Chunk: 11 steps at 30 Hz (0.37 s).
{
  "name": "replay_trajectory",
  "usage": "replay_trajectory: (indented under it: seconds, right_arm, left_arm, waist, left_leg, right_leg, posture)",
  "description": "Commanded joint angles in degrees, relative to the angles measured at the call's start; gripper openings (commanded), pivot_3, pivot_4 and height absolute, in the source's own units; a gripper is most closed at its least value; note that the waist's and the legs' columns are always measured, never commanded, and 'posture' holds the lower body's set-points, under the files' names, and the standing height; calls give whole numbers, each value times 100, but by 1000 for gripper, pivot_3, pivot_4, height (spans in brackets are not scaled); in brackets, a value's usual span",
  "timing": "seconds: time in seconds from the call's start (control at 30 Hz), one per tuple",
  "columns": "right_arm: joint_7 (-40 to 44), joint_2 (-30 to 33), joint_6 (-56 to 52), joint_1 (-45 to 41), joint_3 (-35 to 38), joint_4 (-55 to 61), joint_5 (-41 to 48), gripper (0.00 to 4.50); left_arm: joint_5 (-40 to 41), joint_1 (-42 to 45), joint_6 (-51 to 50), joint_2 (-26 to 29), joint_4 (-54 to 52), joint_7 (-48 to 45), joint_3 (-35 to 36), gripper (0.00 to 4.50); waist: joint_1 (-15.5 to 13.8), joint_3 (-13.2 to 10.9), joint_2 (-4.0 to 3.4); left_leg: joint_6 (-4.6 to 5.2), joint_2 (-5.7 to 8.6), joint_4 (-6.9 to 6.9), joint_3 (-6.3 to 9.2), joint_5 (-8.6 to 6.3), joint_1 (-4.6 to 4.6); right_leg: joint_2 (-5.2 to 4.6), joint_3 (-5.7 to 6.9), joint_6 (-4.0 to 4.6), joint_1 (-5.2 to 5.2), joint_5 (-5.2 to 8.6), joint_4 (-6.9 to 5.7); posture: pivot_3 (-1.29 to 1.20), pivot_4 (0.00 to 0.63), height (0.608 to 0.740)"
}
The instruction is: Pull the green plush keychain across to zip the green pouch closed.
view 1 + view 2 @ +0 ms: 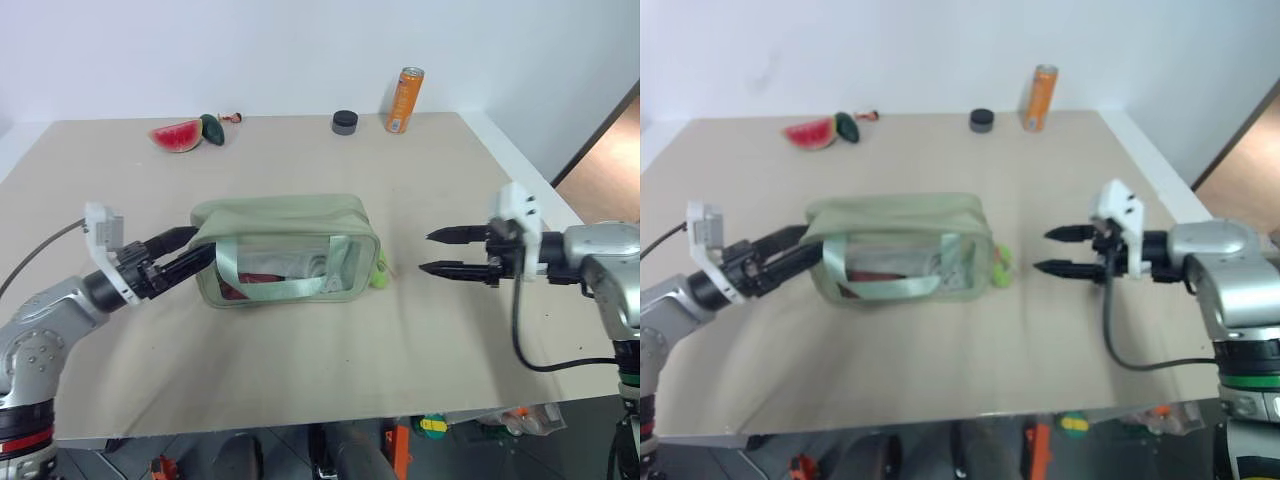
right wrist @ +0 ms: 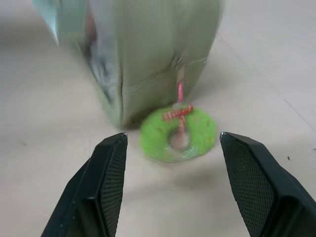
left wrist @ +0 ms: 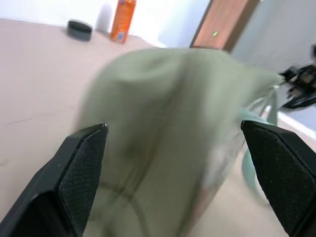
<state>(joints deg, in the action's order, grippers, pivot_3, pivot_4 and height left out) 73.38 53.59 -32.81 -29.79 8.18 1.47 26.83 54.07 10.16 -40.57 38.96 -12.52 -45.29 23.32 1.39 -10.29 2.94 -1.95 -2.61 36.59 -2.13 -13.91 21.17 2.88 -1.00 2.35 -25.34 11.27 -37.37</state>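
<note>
Nearest the desk's front edge hang the two pincers, one at each end of the green pouch (image 1: 288, 250). The left pincer (image 1: 185, 252) has its fingers spread apart with nothing clamped between them; its tips sit just at the pouch's left end, the fabric lying in the gap, and whether they touch it I cannot tell. The right pincer (image 1: 438, 252) points across toward the pouch, its fingers also apart and empty, standing clear of the desk (image 1: 420, 340) and apart from the pouch's right end.

Between that right pincer and the pouch lies the green plush keychain (image 2: 178, 133), resting on the desk just beside the pouch's right end, its pinkish cord running up to the end seam. So the plush sits directly ahead of the right pincer's open fingers and well away from the left one; the right arm is plainly the nearer. The pouch's long axis runs left to right across the desk, parallel to the front edge, and the top seam looks drawn shut along its length, though I cannot make out the zip's teeth. Judging by the plush hanging at the far right end, the pull appears complete.

Along the far edge stand a watermelon slice (image 1: 177, 135), a black lid (image 1: 345, 122) and an orange can (image 1: 404, 100).
</note>
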Motion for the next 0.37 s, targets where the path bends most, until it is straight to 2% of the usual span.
replay_trajectory:
  seconds: [0.03,0.23,0.37]
  right_arm:
    - [-170,86,-589,159,770,167,695,3060]
    - [-595,5,-982,1020,1324,573,1096,3060]
    - [-810,-42,-992,1269,1372,661,1194,3060]
  left_arm:
    - [229,-316,-48,179,-139,52,676,4479]
    - [319,-876,-116,223,224,177,1434,4479]
    - [273,-964,-150,347,573,80,1558,4479]
  waist:
    - [0,0,0]
    - [-5,0,0]
    - [1,0,0]
  left_leg:
    - [0,-2,0,1,0,0]
    - [1,-5,-3,5,-1,0]
    - [1,-5,0,3,-1,-3]
  right_leg:
    - [3,1,0,0,0,0]
    - [6,5,6,-2,4,0]
    - [6,5,5,-1,3,0]
  posture:
    - [0,150,740]
    - [0,150,740]
    - [0,150,740]
